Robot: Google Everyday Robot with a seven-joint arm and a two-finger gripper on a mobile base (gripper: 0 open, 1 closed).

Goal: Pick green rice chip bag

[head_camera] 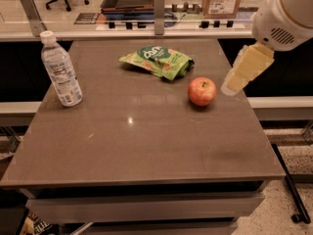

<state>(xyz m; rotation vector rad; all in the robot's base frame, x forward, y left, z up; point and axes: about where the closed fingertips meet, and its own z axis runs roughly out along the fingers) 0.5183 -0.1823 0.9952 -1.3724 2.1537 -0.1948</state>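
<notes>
One crumpled foil green rice chip bag [156,61]; pale blocky gripper [233,85] hovers beside round apple [202,91], opening unclear.

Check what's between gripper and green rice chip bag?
Camera view: bare table; the apple sits just nearside of that line, close to the gripper hovering at the table's right edge.

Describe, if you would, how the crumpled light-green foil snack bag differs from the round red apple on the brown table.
The green rice chip bag is light green with a dark-green logo; the apple is red-orange. The bag lies flat and crumpled; the apple sits round and taller. The bag is wider than the apple and farther back. Both rest on the brown table; the gripper hovers at its right edge, nearer the apple.
</notes>
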